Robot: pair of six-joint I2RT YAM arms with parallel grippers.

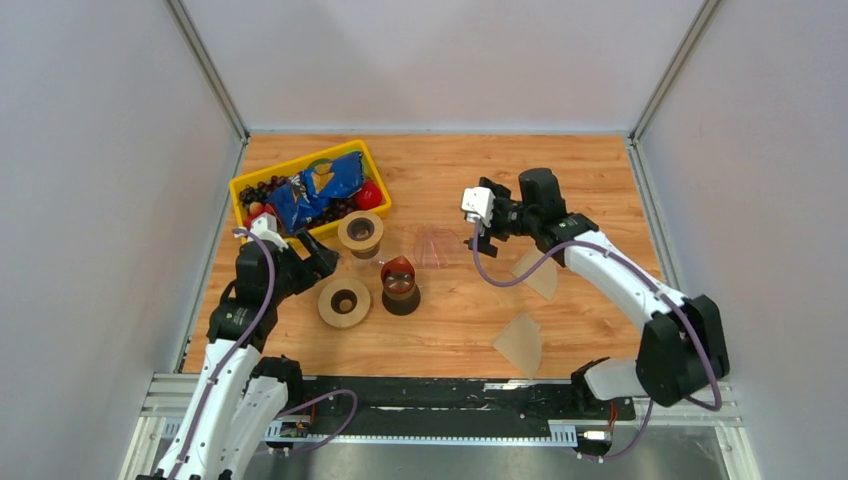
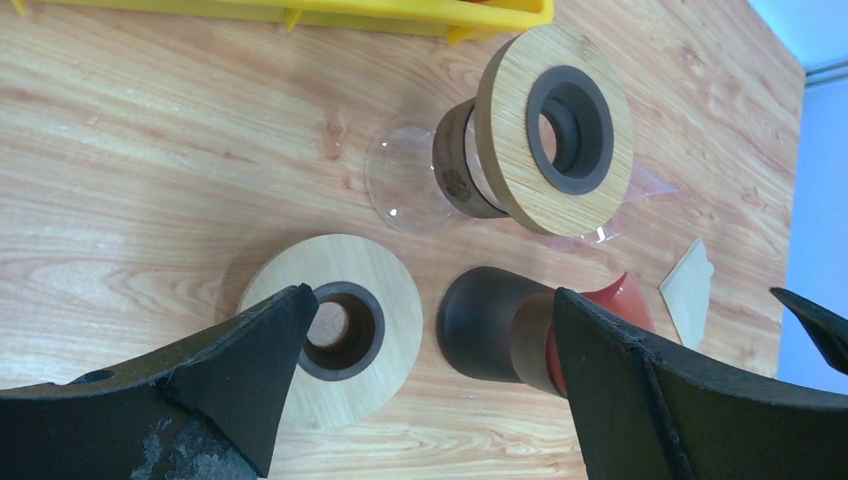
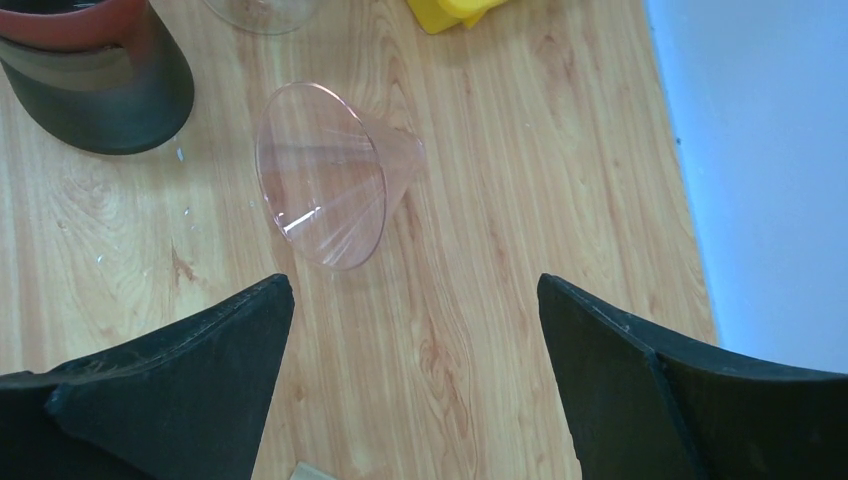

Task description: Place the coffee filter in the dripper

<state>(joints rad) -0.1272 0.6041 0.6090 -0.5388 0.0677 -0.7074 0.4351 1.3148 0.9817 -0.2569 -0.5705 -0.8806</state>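
Dripper (image 3: 320, 175) on its side, tip seemingly toward the far wall (image 1: 440, 60)

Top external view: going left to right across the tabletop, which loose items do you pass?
Flat wooden ring → dark red piece on a black base → clear pink funnel → near paper filter. Left out, overlapping: yellow bin, second wooden ring, far filter.
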